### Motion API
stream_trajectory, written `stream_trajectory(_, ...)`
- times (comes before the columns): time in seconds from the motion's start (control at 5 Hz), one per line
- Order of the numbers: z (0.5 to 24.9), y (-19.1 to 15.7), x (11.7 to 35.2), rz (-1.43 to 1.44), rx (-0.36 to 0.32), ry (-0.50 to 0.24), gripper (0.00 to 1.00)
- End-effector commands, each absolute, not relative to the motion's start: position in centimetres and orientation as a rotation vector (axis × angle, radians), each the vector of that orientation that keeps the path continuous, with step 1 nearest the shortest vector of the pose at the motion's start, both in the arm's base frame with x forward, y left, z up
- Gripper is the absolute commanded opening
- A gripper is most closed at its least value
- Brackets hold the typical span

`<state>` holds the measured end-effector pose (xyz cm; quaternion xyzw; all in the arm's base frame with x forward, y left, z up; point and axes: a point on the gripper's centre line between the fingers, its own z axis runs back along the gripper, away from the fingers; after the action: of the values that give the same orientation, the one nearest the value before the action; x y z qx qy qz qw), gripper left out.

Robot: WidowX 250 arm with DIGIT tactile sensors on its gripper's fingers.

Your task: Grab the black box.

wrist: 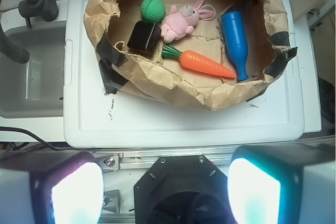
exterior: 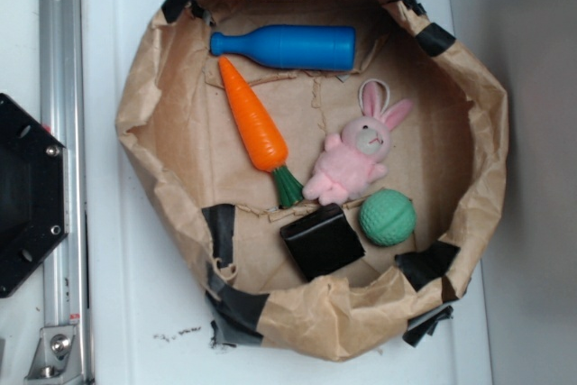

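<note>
Where the brown paper nest (exterior: 153, 87) rises at its near wall, the black box (exterior: 322, 241) is seen resting inside, just beside the green ball (exterior: 388, 217) and touching the pink rabbit's (exterior: 355, 160) feet. The carrot's (exterior: 255, 123) leafy end lies close by. The gripper (wrist: 165, 192) is held wide apart, well back from the nest, nothing gripped.
</note>
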<state>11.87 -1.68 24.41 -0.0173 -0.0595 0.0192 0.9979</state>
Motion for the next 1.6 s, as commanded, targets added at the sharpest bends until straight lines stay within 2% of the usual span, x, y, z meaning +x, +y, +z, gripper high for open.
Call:
stream_trajectory(0.0,24.4,-1.7,11.9,0.038,-0.035,-0.119,1.00)
stream_trajectory(0.2,24.0,-1.0,16.1,0.176,-0.004,-0.220,1.00)
stream_trajectory(0.4,22.6,-0.6,20.8,0.294,-0.002,-0.214,1.00)
stream_trajectory(0.6,20.2,0.1,23.3,0.422,-0.002,-0.231,1.00)
stream_trajectory(0.8,16.1,1.0,24.3,0.542,0.076,-0.202,1.00)
stream_trajectory(1.0,14.1,0.4,24.2,0.491,0.012,-0.194,1.00)
stream_trajectory(1.4,14.1,0.4,24.2,0.491,0.012,-0.194,1.00)
